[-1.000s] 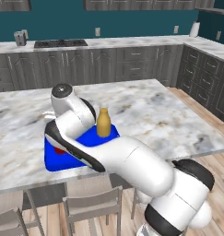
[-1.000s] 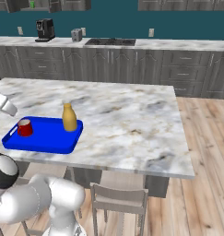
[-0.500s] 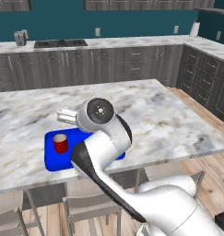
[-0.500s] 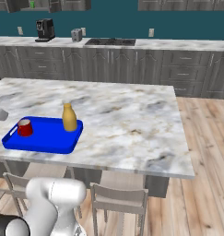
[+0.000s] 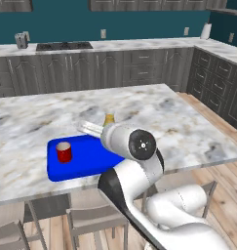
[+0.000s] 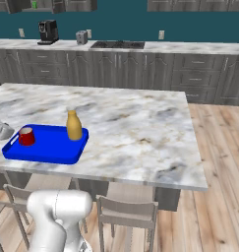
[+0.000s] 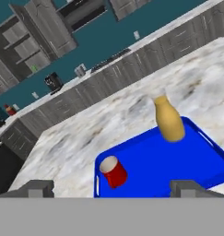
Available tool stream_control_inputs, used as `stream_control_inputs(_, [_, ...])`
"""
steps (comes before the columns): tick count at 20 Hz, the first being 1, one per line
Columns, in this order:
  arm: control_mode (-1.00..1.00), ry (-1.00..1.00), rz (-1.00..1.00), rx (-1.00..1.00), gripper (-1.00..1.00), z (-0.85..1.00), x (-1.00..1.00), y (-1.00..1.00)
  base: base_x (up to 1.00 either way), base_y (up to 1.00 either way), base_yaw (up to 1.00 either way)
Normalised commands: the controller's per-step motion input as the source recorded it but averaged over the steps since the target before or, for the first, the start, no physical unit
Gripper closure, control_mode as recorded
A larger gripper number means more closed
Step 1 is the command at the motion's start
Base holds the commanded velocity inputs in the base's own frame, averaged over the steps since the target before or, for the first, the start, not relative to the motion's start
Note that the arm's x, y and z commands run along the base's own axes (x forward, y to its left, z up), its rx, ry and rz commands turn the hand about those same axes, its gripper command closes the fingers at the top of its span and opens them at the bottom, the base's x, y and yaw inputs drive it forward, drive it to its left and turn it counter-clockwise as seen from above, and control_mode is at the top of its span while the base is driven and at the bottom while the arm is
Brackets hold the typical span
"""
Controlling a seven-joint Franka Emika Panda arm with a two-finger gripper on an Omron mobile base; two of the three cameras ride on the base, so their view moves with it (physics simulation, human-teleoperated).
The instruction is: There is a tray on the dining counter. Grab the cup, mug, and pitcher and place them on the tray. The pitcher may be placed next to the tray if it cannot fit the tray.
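The dining counter (image 6: 135, 123), white-grey marble with brownish veins, fills the room's middle, stools tucked under its near edge. Behind it run dark grey cabinets (image 6: 140, 69) under a teal wall. The tray (image 6: 47, 147) lies near the front edge, holding the mug (image 6: 26, 136) and the pitcher (image 6: 74, 125) (both upright, apart). The gripper (image 7: 112, 186), fingers spread and empty, seems to hover near the tray.

Veined marble dining counter (image 6: 140, 123), smooth matt blue tray (image 6: 52, 147), wooden floor (image 6: 219, 162)
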Motion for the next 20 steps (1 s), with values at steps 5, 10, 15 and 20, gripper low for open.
stream_control_inputs(5, [1.0,-0.04,0.01,0.0,-1.0,0.0,-0.49,0.0,-0.4,0.0,0.01])
stream_control_inputs(10, [1.0,0.0,0.0,0.0,-1.0,0.0,0.0,0.0,-0.76,0.29,0.02])
stream_control_inputs(15, [1.0,0.0,0.0,0.0,-1.0,0.0,0.0,0.0,0.0,1.0,0.0])
stream_control_inputs(20, [1.0,0.0,0.0,0.0,-1.0,0.0,0.0,0.0,0.01,1.0,-0.03])
